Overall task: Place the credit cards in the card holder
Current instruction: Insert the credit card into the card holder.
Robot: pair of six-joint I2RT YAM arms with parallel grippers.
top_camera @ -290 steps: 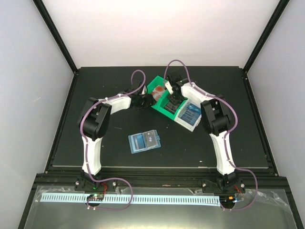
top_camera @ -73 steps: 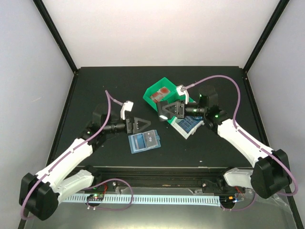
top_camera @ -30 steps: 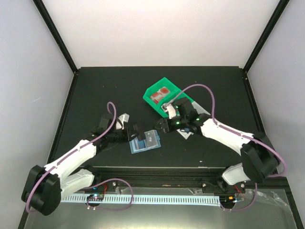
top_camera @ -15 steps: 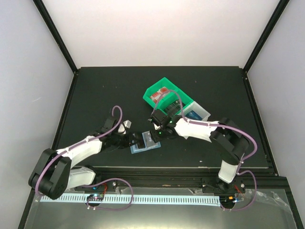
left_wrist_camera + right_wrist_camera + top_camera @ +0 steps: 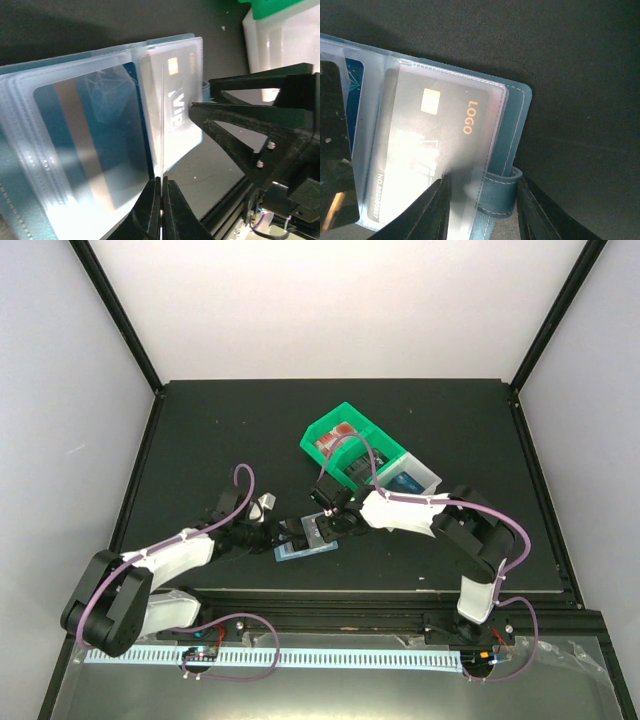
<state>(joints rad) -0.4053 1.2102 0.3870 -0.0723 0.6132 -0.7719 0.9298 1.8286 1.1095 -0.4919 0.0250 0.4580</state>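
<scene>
Card holder (image 5: 304,539) lying open at lower centre of the tabletop (image 5: 200,440), left tool (image 5: 161,192) pinching a thin card edge-on, right tool (image 5: 480,200) partly open over the dark card (image 5: 435,150), green bin (image 5: 345,440) sitting above

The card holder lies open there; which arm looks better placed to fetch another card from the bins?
Probably the right: its tool is nearer the green bin, while the left tool pinches a card over the card holder.
</scene>
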